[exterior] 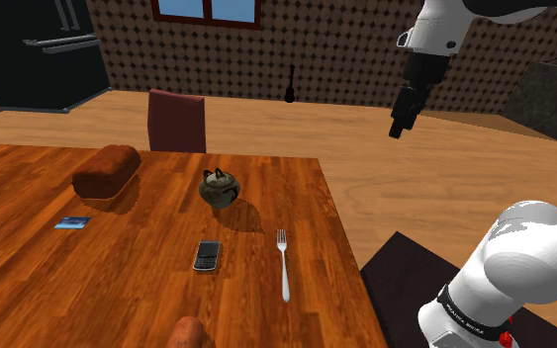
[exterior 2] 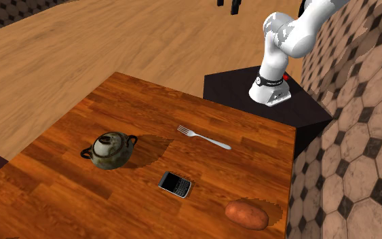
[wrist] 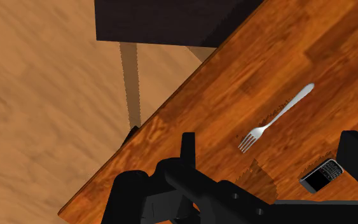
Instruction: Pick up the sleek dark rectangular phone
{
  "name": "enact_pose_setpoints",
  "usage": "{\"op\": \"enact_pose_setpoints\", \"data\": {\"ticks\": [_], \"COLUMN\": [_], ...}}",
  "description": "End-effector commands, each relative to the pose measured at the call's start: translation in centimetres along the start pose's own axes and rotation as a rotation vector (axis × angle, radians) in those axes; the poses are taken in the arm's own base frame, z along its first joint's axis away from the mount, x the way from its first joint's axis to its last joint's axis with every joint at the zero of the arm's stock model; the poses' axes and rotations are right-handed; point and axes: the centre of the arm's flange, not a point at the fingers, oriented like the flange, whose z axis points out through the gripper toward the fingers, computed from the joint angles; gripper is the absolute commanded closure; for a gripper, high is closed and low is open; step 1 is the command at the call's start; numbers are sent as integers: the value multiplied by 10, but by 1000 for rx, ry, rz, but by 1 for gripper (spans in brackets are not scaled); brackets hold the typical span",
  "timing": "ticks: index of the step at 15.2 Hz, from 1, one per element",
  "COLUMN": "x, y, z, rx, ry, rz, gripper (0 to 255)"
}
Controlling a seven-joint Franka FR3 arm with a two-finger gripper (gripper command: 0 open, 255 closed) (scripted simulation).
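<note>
- The phone (exterior: 207, 256) lay flat on the worktop (exterior: 118, 287), just beside the fork (exterior: 283, 262) on the shoulder view's left, with the pot (exterior: 220, 187) farther back.
- The pincer (exterior: 401, 114) hung high in the air, well apart from the phone. Its fingers were spread and held nothing.
- In the wrist view the phone (wrist: 322, 176) sat close by one finger, not between the two. The fork (wrist: 276, 118) lay nearer the pincer's middle line.
- Judged from this, the step in hand was the approach, and no grasp had begun.
- The next move called for shifting the pincer over the phone, clear of the fork, and turning it so the fingers straddled the phone's narrow sides.
- It then called for dropping almost onto the worktop, since so thin a thing offers little edge to pinch.
</note>
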Motion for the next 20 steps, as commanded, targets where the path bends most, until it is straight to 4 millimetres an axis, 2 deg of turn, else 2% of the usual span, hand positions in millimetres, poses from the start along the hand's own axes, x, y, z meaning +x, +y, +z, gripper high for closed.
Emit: {"op": "enact_pose_setpoints", "data": {"ticks": [1,10,20], "x": [0,47,111], "y": [0,-76,-152], "z": [0,78,164], "rx": [0,2,5], "ry": [0,5,10], "rz": [0,130,274], "gripper": [0,0,0]}}
